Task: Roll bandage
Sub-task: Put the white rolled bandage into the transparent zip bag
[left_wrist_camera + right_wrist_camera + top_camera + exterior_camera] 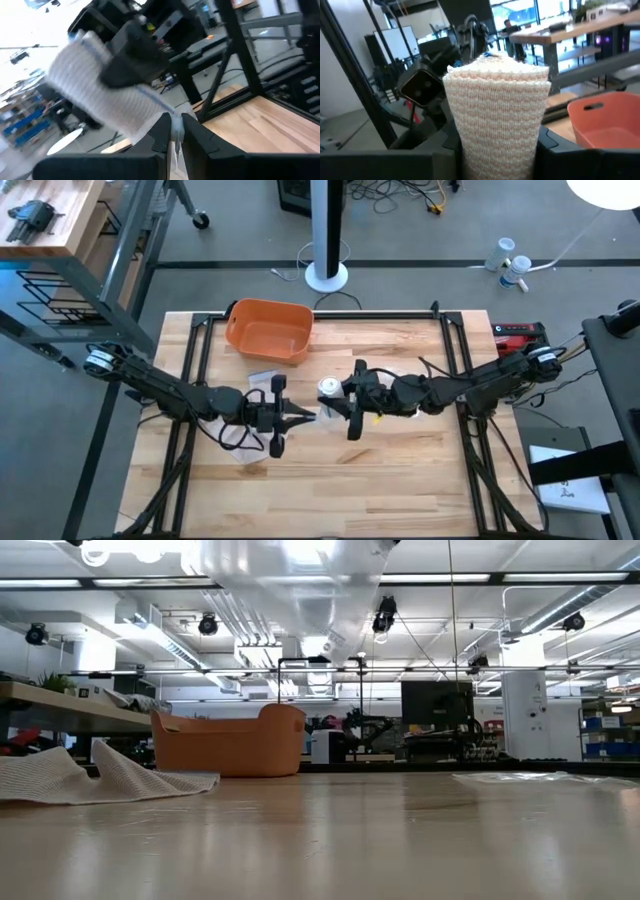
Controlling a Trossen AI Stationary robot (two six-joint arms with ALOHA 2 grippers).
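- While both dark arms reach in over the pale wooden table (400, 470), their grippers meet near its middle, in front of the orange plastic tub (268, 331) that serves here as the landmark.
- Right gripper (352, 402): it sits in front of the tub and a little to the tub's right, fingers clamped on the white knitted bandage roll (497, 117); in the right wrist view the roll stands up between the two dark fingers (451, 142), touching both.
- From above, the roll (329, 388) shows as a small white round shape just beside that gripper, on the side nearer the tub.
- Left gripper (297, 417): it lies in front of the tub, roughly level with the right gripper and facing it; its fingers (161, 131) are drawn almost together, pinching the loose end of the bandage strip (176, 134).
- In the left wrist view the strip runs from those fingertips up to the roll (95, 87), which is held by the other arm's gripper.
- Beside the left arm, in front of the tub's left end, lies a crumpled white mesh cloth (245, 442) on the table.
- In the low view a crumpled white mesh cloth (95, 776) rests on the tabletop in front of the tub (230, 743) and to its left.
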